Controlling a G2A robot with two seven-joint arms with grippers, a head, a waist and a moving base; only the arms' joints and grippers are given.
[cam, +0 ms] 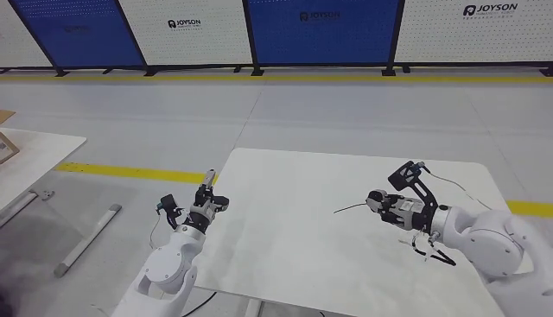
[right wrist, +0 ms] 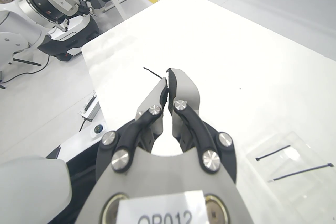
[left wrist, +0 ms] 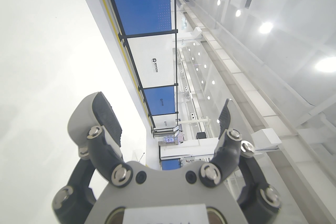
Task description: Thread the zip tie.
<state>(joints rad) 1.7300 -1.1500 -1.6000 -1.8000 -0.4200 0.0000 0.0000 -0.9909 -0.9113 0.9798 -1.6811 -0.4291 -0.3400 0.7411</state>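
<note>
Black zip tie pinched by labelled right pincer.

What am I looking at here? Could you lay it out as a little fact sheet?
Right gripper: shut on a black zip tie, thin end poking out past the fingertips, over the white table
Left gripper: open, holding nothing, by the table's left edge
Spare ties: two, lying on a clear tray near the right arm
Progress: threading not yet done, as far as shows
</note>
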